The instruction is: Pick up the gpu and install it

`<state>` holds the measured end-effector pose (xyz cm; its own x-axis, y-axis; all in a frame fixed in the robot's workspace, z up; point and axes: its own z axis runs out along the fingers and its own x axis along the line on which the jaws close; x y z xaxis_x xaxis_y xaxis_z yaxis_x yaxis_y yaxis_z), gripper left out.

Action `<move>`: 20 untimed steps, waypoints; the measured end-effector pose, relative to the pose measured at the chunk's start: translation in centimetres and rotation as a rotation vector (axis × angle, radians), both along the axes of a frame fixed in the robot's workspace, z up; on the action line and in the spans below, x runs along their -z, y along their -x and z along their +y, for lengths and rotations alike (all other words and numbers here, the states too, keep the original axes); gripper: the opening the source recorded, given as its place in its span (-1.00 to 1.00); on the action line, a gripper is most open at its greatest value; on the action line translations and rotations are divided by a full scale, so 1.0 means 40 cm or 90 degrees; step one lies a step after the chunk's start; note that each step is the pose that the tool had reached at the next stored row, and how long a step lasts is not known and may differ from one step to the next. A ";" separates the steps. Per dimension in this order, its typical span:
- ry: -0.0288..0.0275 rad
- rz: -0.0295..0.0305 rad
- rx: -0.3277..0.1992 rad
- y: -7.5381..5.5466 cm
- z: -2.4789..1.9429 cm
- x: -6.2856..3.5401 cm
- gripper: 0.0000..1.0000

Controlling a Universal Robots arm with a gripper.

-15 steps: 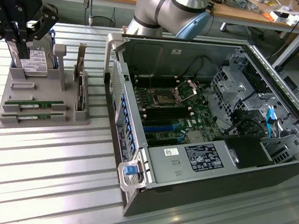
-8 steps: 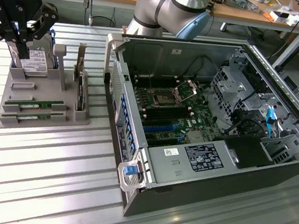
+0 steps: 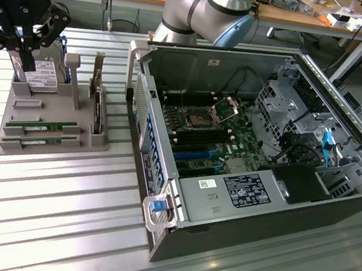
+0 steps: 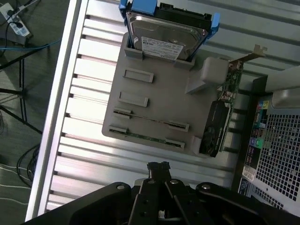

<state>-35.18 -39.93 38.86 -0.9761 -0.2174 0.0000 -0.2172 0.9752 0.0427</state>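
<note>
**Green memory stick in its holder slot, claw shut and empty**

Exterior view:
- The black gripper (image 3: 27, 61) hangs over the far-left end of the grey holder (image 3: 37, 149). Its fingers are pinched together with nothing between them, and the tips are in front of the silver hard drive (image 3: 43, 76).
- A green memory stick stands on edge in the nearest slot. A twin green stick (image 3: 49, 126) is in the slot just behind it.
- The gpu, a dark card (image 3: 97, 110), stands on edge on the holder's right side.
- The open PC case (image 3: 235, 238) sits to the exterior view's right, motherboard (image 3: 200, 134) exposed.

Wrist view:
- The gripper (image 4: 158, 168) is closed over the slatted table (image 4: 79, 154), clear of the holder (image 4: 154, 93).
- A green memory stick runs along the holder edge closest to the gripper, with the twin green stick (image 4: 150, 117) beside it.
- The hard drive (image 4: 166, 35) is at the opposite end.
- The dark card (image 4: 213, 131) is on the case side.
</note>
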 end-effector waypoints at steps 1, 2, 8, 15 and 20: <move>0.0000 0.0000 -0.004 0.000 0.000 0.000 -0.80; 0.0000 0.0001 -0.008 0.000 0.000 0.000 -0.80; 0.0000 0.0001 -0.044 0.000 0.000 0.000 -0.80; 0.0000 0.0000 -0.090 0.000 0.000 0.000 -0.80; 0.0000 0.0000 -0.114 0.000 0.000 0.000 -0.80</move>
